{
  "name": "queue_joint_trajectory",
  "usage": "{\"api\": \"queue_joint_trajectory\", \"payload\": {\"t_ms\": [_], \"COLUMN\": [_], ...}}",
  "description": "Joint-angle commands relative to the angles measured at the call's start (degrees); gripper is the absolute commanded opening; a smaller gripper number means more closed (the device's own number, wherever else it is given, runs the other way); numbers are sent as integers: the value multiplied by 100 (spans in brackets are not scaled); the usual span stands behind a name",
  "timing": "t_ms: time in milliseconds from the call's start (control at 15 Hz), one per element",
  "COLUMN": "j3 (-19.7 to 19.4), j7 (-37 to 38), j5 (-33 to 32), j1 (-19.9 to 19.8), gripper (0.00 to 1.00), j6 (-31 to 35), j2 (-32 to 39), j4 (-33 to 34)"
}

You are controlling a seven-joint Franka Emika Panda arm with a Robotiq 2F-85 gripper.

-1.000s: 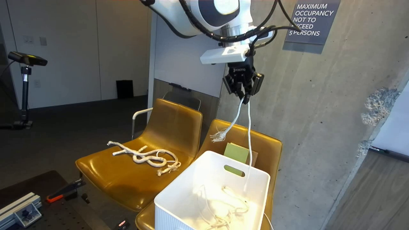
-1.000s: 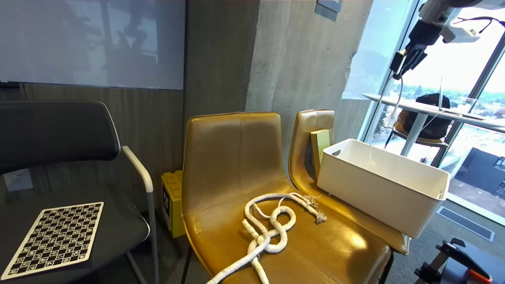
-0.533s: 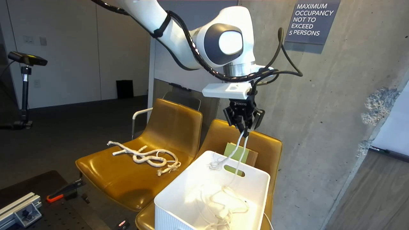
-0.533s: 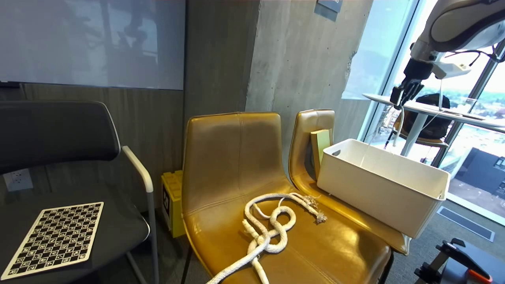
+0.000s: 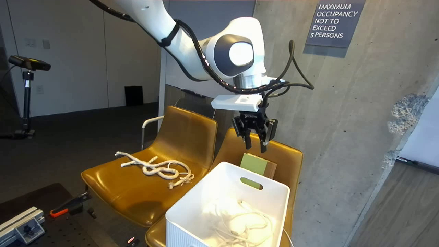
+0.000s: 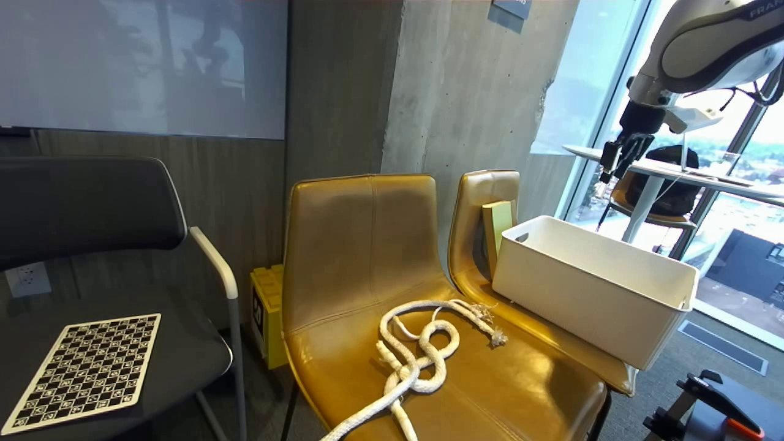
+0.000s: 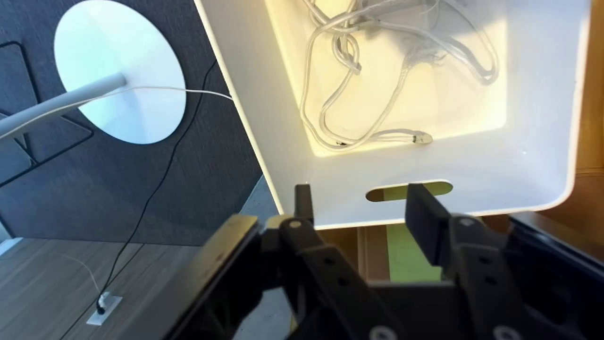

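Note:
My gripper is open and empty above the back end of a white bin; it also shows in an exterior view and the wrist view. The bin stands on a tan chair and shows in an exterior view and the wrist view. Thin white rope lies in loose loops on its floor, one end frayed. The bin's end wall has an oval handle hole. A thicker whitish rope lies loosely looped on the adjacent tan chair.
A green and brown panel leans between bin and chair back. A concrete wall rises behind. A black chair holds a patterned board. A dark table with a metal profile stands at front. A round table is near the window.
My gripper came down over the bin with the white rope hanging from it, then moved slightly aside and opened. The rope dropped into the bin. The thicker rope stayed still.

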Motion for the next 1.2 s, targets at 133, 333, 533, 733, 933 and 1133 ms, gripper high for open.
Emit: {"api": "queue_joint_trajectory", "payload": {"t_ms": [133,333,533,733,933,1133], "j3": [289,579,932,1273,1547,1618], "j7": [111,232,357,529,899,1425], "j5": [-70,-14,154,324,245,-3], "j1": [392,711,1032,1347,1671,1960], "gripper": [99,100,100,100,100,100], "j6": [212,342,536,819,1219,1592], "j2": [-1014,-1429,-1655,-1563,-1176,-619], "j4": [-897,-1494,-2046,-2362,-2412,-2286]}}
